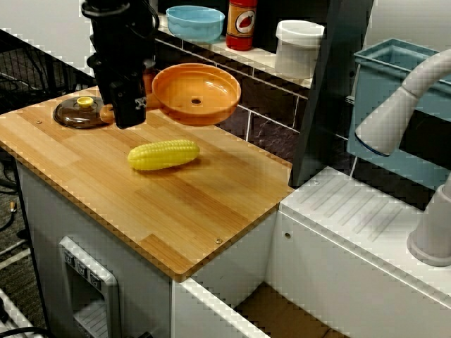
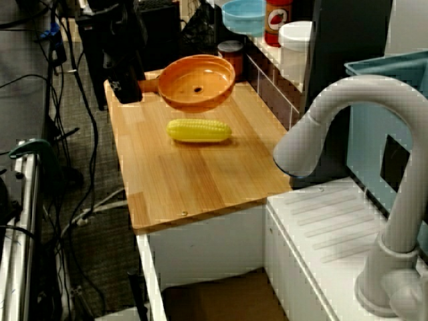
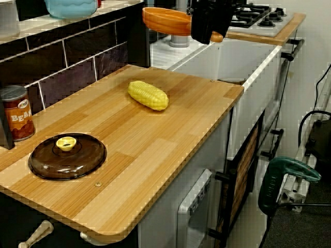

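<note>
Clearly the hand is clamped on the stubby handle of the orange pan, holding it in the air above the sink end of the wooden surface, away from the tiled wall. The pan looks level and empty. With its whole weight hanging off one side of the grip, I'd say a firm pinch and slow, flat travel matter, or it may twist. The corn cob lies on the wood below the pan. The brown lid sits on the hand's other side, so any lowering wants room from both.
</note>
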Motion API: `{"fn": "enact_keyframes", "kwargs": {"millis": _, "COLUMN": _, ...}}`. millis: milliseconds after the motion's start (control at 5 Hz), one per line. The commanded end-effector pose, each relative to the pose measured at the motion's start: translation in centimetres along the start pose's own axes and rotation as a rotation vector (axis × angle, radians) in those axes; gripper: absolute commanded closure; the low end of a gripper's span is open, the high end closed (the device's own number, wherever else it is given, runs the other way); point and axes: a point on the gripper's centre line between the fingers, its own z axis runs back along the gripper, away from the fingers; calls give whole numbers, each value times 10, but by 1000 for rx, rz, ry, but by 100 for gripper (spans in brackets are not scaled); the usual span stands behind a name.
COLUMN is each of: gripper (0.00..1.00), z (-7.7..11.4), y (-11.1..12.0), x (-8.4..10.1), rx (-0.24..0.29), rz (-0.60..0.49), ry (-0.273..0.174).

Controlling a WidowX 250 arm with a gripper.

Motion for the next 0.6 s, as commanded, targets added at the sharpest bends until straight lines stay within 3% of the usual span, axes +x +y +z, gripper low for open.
{"fn": "enact_keyframes", "kwargs": {"millis": 0, "gripper": 100, "z": -2, "y": -19, "x": -1, "rx": 165, "rz": 11, "ry": -85}}
{"fn": "enact_keyframes", "kwargs": {"millis": 400, "gripper": 100, "z": -3, "y": -22, "x": -3, "rx": 226, "rz": 16, "ry": -113}}
